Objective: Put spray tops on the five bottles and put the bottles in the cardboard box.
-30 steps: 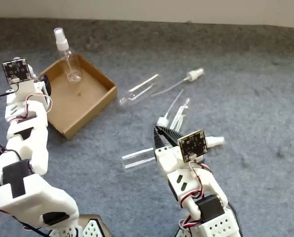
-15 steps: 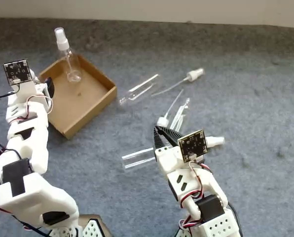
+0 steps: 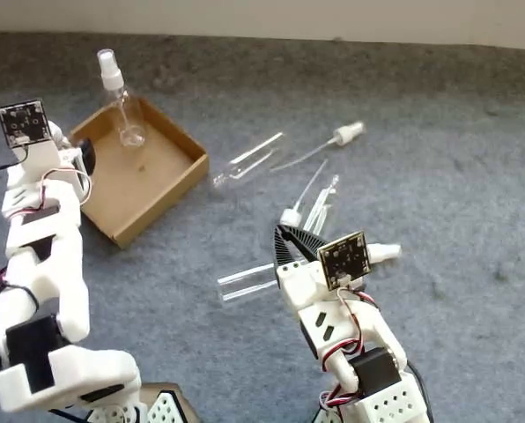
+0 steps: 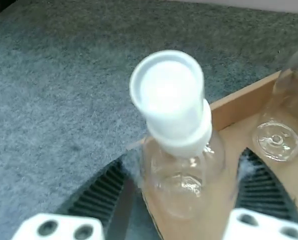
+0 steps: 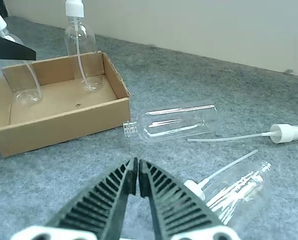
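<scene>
A capped bottle (image 4: 181, 175) stands in a corner of the box (image 3: 161, 201), between my left jaws, which are spread to either side of it. A second capped bottle (image 3: 122, 101) stands there too. Three more bottles (image 3: 249, 159) and loose tops (image 3: 349, 133) lie on the table (image 3: 439, 176), so most of the work is left. My right jaws are pressed together, empty.

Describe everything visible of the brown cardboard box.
The brown cardboard box is shallow, rectangular and open-topped, with low walls and a dark speck on its floor. It lies flat on the grey carpeted table, turned at an angle. Two clear plastic bottles with white spray tops stand upright inside: one at the far corner, the other with the left pincer open around it.
</scene>
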